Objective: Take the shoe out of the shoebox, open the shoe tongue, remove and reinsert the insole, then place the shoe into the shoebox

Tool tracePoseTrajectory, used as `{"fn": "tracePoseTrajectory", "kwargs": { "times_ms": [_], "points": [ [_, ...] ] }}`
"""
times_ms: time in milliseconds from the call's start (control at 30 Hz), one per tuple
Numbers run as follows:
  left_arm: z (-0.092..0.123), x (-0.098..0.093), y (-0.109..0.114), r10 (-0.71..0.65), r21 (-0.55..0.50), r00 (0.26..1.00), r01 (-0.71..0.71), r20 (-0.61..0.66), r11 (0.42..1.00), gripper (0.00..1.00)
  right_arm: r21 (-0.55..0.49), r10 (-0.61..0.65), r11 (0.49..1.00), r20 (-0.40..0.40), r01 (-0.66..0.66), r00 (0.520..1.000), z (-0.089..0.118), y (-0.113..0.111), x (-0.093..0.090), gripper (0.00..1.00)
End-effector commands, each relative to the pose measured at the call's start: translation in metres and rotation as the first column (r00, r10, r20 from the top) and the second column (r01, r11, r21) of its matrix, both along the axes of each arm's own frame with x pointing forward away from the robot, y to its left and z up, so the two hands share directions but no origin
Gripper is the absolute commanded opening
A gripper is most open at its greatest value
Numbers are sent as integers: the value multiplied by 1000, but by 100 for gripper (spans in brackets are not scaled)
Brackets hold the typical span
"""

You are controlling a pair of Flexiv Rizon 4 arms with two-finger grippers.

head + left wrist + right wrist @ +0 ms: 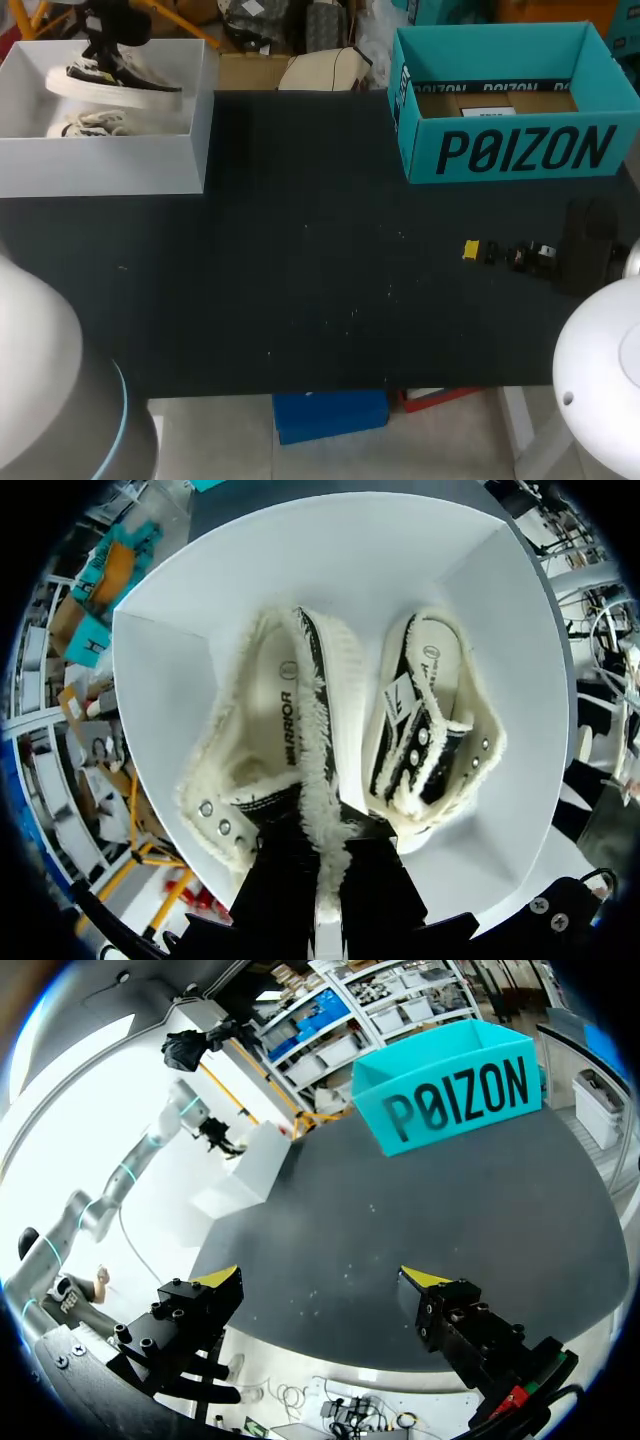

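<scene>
The white shoebox (pixel 100 160) stands at the table's far left corner with two fleece-lined black-and-white shoes in it. My left gripper (pixel 105 45) hangs over the box, shut on the fleece collar of one shoe (pixel 115 88), which lies above the other shoe (pixel 90 125). In the left wrist view the black fingers (pixel 285 880) pinch that shoe's (pixel 265 730) inner collar edge; their tips are buried in fleece. The second shoe (pixel 430 720) lies beside it on the box floor (pixel 330 560). My right gripper (pixel 505 252) (pixel 320 1280) stands open well above the table's right side, nothing between its fingers.
A teal cardboard box (pixel 505 100) (pixel 450 1100) stands open at the far right, with a brown carton inside. The dark table (pixel 300 270) stretches between the two boxes. The white shoebox (pixel 255 1165) shows far ahead of the right gripper.
</scene>
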State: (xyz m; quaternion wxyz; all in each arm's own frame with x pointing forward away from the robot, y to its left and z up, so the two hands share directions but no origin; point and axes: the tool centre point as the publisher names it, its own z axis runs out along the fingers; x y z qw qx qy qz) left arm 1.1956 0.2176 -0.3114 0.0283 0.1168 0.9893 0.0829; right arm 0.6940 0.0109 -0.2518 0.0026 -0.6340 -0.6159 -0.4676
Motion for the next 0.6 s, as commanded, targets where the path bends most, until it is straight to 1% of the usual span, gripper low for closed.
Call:
{"fn": "tracePoseTrajectory", "kwargs": {
  "times_ms": [33,133,333,600],
  "points": [
    [7,-23,-1,37,17,991,-39,126,999,0,3,7,1000,-11,-7,1000,1,-2,1,100],
    [7,-24,-1,71,1,982,-73,173,997,0,3,7,1000,-11,-7,1000,1,-2,1,100],
    [2,-29,-1,104,-43,963,-96,248,994,0,3,7,1000,-11,-7,1000,1,-2,1,100],
    [-7,-29,2,88,-36,937,-81,337,996,0,3,7,1000,-11,-7,1000,1,-2,1,100]
  ]
}}
